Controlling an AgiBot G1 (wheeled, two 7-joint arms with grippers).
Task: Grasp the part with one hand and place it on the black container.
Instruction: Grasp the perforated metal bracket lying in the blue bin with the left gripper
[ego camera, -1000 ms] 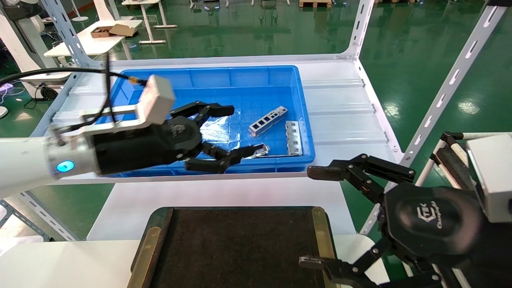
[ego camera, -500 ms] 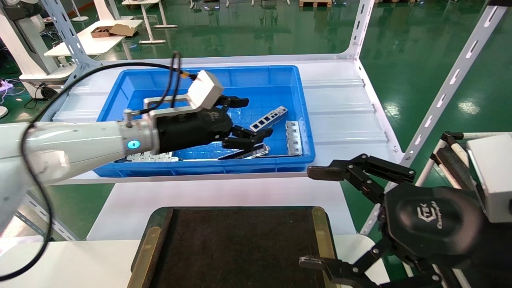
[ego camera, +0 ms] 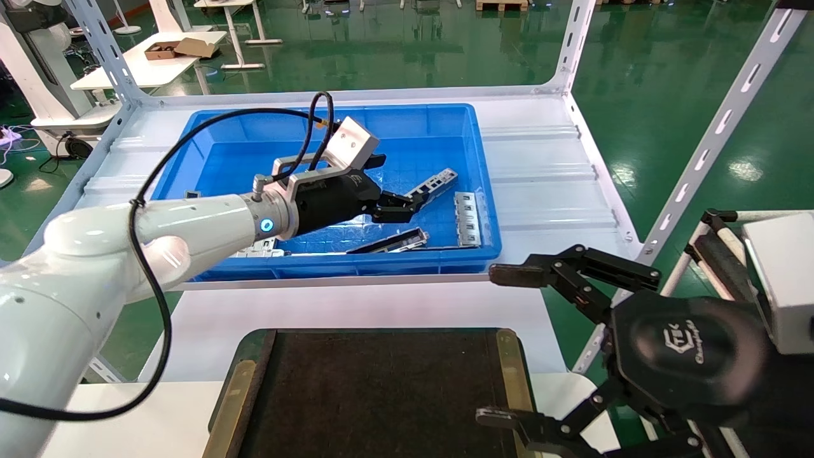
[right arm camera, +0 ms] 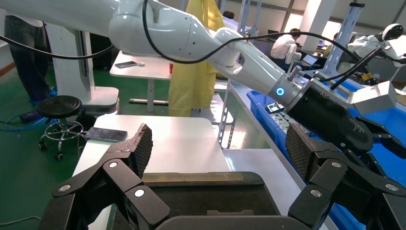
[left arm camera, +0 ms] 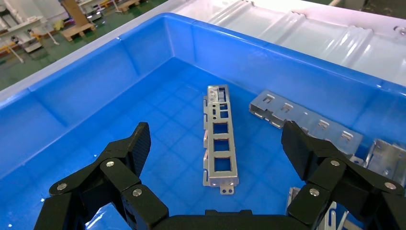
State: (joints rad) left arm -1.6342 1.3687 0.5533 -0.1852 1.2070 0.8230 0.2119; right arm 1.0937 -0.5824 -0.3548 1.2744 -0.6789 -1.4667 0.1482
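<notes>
The part (ego camera: 437,180) is a slim light-grey channel strip with a row of rectangular cut-outs. It lies flat on the floor of the blue bin (ego camera: 331,113). My left gripper (ego camera: 399,180) is inside the bin, open, at the strip's near end. In the left wrist view the part (left arm camera: 219,143) lies between the spread fingers (left arm camera: 136,143), untouched, with my left gripper (left arm camera: 216,140) low over it. The black container (ego camera: 375,394) sits at the front, bare. My right gripper (ego camera: 496,345) hangs open and empty beside the container's right edge.
A wider silver plate (ego camera: 466,218) and a dark narrow bar (ego camera: 391,242) lie in the bin's front right; more metal parts (ego camera: 261,251) lie at its front left. White shelf uprights (ego camera: 699,152) stand to the right. The right wrist view shows the container (right arm camera: 201,191) below my right gripper (right arm camera: 219,143).
My left arm has reached farther into the bin, to the right and down, bringing its open fingers around the near end of the part. The right arm has not moved.
</notes>
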